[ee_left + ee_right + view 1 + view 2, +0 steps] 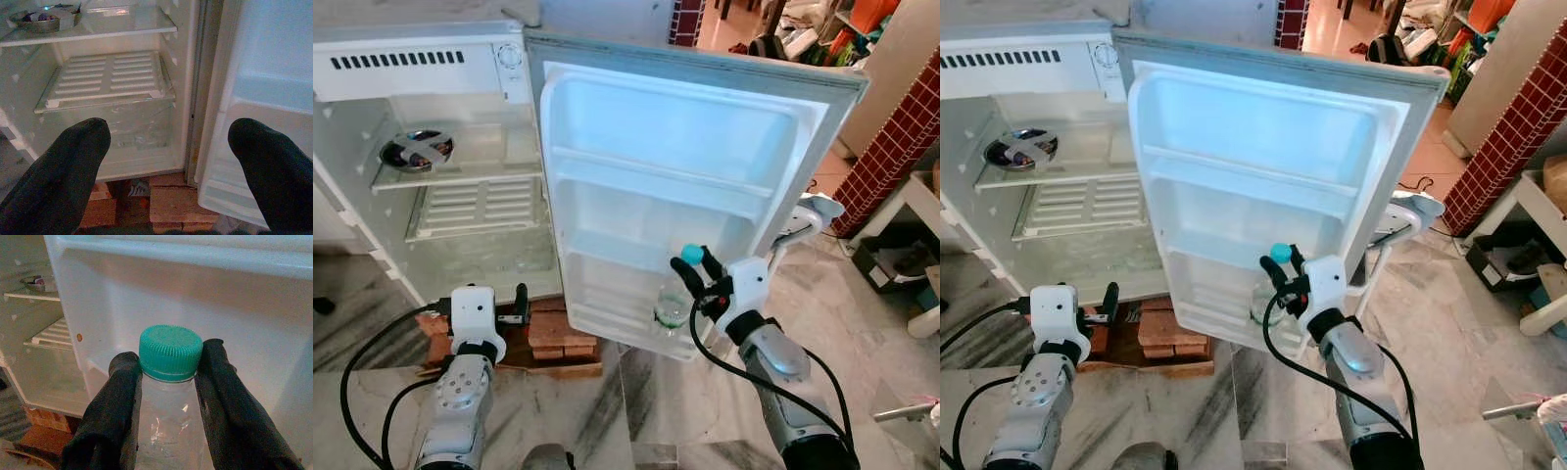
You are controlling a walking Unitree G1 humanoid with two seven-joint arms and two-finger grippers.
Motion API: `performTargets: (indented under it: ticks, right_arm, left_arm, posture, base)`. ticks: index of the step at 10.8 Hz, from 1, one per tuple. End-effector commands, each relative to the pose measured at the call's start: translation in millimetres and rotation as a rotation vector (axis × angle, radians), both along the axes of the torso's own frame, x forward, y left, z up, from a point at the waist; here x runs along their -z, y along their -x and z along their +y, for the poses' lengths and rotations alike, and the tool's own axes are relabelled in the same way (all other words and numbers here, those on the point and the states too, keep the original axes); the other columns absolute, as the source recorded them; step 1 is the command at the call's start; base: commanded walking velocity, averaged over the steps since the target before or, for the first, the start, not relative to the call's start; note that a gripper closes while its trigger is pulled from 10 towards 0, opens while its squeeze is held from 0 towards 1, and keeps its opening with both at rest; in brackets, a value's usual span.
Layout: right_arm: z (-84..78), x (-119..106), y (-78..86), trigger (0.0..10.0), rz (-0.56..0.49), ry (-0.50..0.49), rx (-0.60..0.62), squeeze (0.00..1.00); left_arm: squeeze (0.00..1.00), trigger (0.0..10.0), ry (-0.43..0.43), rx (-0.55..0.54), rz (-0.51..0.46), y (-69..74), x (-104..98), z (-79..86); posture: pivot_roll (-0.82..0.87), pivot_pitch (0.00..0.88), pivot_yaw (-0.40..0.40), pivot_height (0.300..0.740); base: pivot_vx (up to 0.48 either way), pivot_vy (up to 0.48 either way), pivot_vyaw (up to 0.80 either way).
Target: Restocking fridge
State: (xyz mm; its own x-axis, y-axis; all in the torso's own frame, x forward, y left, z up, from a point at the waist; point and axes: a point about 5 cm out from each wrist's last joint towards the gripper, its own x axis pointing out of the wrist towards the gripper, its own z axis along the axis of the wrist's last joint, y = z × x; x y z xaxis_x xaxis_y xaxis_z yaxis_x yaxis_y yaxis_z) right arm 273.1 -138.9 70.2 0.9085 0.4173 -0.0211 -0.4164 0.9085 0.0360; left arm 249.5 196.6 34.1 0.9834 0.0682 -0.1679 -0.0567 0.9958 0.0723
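Bottle held at the open fridge door.
Right gripper (695, 262) clamped on the neck of a clear bottle (168, 423) with green cap (170, 352), over the door's bottom shelf (617, 304). Left gripper (166, 147) spread wide, empty, facing the fridge (460, 211).

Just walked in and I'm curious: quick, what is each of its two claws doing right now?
Left tool: open, holding nothing, facing the open fridge.
Right tool: shut on the neck of a clear bottle with a green cap, at the fridge door's lower shelf.

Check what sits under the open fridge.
Reddish bricks show beneath the fridge at its front edge, on the marble floor. How far back they run is covered by the cabinet and door.
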Motion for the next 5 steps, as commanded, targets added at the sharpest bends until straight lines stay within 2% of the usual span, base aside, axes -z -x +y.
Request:
performTargets:
  ticks: [1,5]
  right_arm:
    - [0.9,-9.3,-2.3,10.0,-0.037,-0.007,-0.009,0.00]
    - [3.9,-10.1,-1.4,10.0,-0.041,-0.016,-0.031,0.00]
  left_arm:
    - [0.00,10.0,-0.002,0.007,-0.007,-0.2,-1.7,-1.1]
    - [0.00,10.0,-0.010,0.016,-0.016,-2.9,-6.0,-1.6]
  posture:
    - [0.12,0.054,-0.050,0.712]
    - [0.11,0.056,-0.045,0.642]
  base:
    - [0.000,0.000,0.00]
    - [0.000,0.000,0.00]
